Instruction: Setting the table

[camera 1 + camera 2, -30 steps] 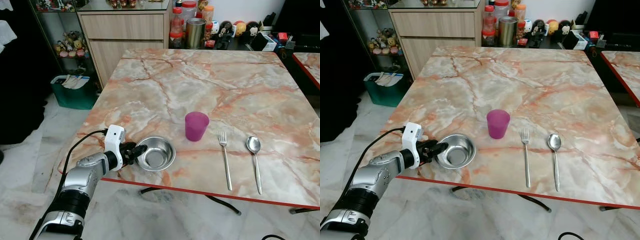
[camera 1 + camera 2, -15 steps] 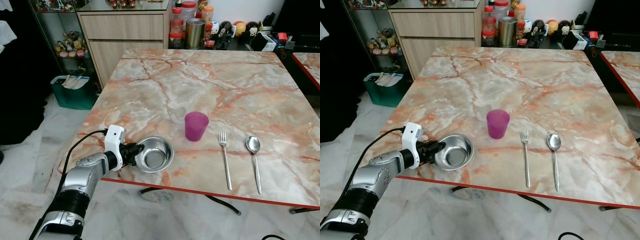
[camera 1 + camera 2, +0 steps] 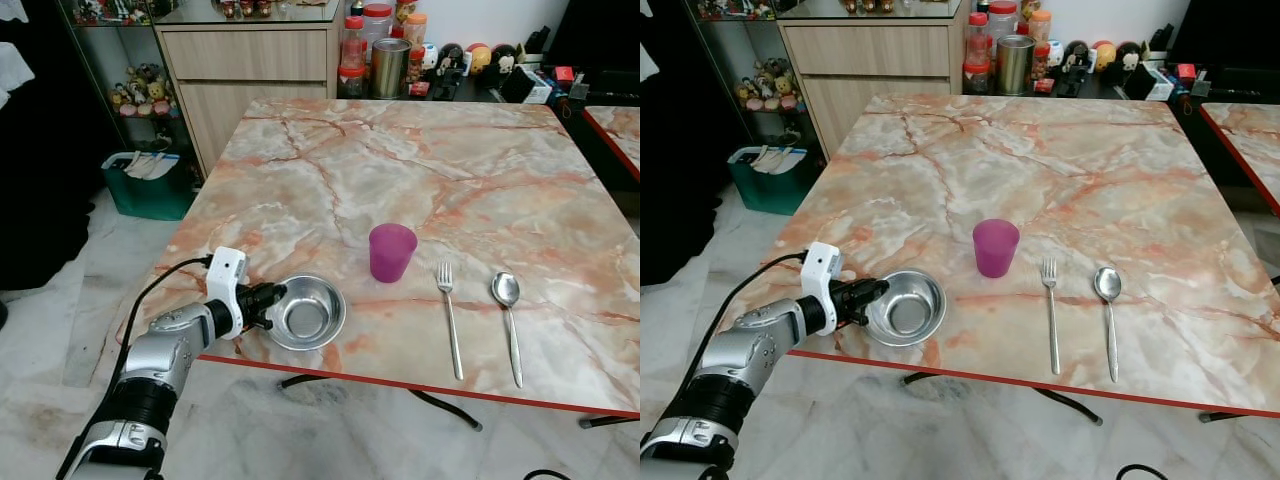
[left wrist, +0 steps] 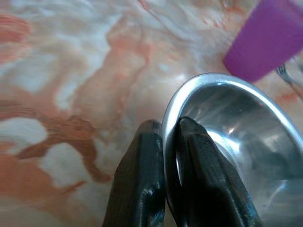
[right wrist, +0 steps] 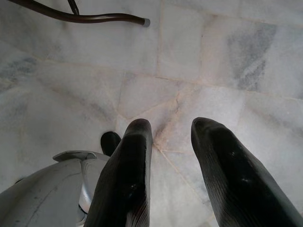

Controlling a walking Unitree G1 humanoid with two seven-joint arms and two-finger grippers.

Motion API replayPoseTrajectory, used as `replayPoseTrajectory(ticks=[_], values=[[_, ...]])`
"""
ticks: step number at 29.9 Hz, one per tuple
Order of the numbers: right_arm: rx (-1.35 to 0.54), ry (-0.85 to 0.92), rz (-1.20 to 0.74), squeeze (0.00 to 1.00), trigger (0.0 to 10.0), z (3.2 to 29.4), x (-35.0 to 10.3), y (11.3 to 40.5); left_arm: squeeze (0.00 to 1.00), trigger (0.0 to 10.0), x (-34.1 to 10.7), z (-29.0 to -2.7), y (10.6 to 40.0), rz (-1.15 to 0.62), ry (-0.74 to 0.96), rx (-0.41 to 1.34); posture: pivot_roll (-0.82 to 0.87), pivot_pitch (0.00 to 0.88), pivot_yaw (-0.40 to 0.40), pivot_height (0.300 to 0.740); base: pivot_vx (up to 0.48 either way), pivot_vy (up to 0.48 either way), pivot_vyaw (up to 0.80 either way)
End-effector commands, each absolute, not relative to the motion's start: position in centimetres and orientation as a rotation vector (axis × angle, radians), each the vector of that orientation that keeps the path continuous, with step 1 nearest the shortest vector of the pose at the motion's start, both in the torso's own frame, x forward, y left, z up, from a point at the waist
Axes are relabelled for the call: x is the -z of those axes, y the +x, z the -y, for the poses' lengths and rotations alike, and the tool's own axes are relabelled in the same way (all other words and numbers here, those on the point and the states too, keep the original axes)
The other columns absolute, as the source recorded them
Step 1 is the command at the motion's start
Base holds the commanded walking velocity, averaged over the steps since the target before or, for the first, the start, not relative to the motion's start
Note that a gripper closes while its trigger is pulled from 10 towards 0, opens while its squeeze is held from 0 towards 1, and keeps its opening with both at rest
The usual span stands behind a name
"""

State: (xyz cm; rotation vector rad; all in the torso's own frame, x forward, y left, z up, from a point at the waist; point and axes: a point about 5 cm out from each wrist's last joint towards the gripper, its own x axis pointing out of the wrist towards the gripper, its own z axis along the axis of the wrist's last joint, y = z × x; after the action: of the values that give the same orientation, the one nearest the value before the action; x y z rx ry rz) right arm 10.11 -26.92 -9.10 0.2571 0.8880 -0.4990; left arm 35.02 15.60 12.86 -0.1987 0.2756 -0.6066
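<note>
the left gripper point(image 3: 268, 302) pinches the rim of the steel bowl point(image 3: 306, 312), which sits by the table's point(image 3: 420, 170) near edge toward its left corner; the right gripper's point(image 5: 173, 142) fingers hang parted above the floor point(image 5: 227, 56).

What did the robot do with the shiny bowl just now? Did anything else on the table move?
The left gripper, its fingers pinching the rim of the metal bowl, has slid the bowl a little toward the robot's left and the table edge. The grip has not let go. The purple cup, fork and spoon stayed put.
</note>
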Motion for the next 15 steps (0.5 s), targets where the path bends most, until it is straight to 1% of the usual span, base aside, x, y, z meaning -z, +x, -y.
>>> replayPoseTrajectory(ticks=[1,2,3,4,5,6,10,12,14,15], values=[[0.508,0.254,-0.905,0.00,10.0,27.1,9.2,9.5,0.00,0.0,-13.3,-16.4,35.5,-0.246,-0.232,0.539,0.07,0.119,0.003,0.740,0.000,0.000,0.00],[0.507,0.253,-0.905,0.00,10.0,27.1,9.2,9.5,0.00,0.0,-14.7,-17.8,36.4,-0.155,-0.343,0.421,0.07,0.119,0.002,0.740,0.000,0.000,0.00],[0.507,0.253,-0.905,0.00,10.0,27.1,9.2,9.5,0.00,0.0,-14.7,-17.8,36.4,-0.155,-0.343,0.421,0.07,0.119,0.002,0.740,0.000,0.000,0.00],[0.507,0.253,-0.906,0.00,10.0,27.1,9.2,9.5,0.00,2.5,-15.6,-19.0,36.8,-0.101,-0.396,0.347,0.07,0.118,0.000,0.740,0.000,0.000,0.00],[0.507,0.253,-0.906,0.00,10.0,27.1,9.2,9.5,0.00,2.5,-15.6,-19.0,36.8,-0.101,-0.396,0.347,0.07,0.118,0.000,0.740,0.000,0.000,0.00],[0.506,0.253,-0.905,0.00,10.0,27.1,9.2,9.5,0.00,10.0,-16.2,-20.1,37.0,-0.064,-0.415,0.289,0.07,0.118,0.000,0.740,0.000,0.000,0.00],[0.506,0.254,-0.904,0.00,10.0,27.1,9.2,9.6,0.00,10.0,-16.7,-21.7,37.2,-0.014,-0.436,0.192,0.07,0.115,0.000,0.740,0.000,0.000,0.00],[0.505,0.254,-0.904,0.00,10.0,27.1,9.2,9.6,0.00,10.0,-17.1,-23.3,37.1,0.026,-0.460,0.103,0.07,0.115,0.000,0.740,0.000,0.000,0.00],[0.506,0.254,-0.904,0.00,10.0,27.1,9.2,9.6,0.00,10.0,-17.8,-26.0,36.8,0.121,-0.559,-0.031,0.07,0.113,-0.001,0.740,0.000,0.000,0.00],[0.506,0.254,-0.904,0.00,10.0,27.1,9.2,9.6,0.00,10.0,-18.0,-26.5,36.7,0.140,-0.580,-0.057,0.07,0.113,-0.001,0.740,0.000,0.000,0.00]])
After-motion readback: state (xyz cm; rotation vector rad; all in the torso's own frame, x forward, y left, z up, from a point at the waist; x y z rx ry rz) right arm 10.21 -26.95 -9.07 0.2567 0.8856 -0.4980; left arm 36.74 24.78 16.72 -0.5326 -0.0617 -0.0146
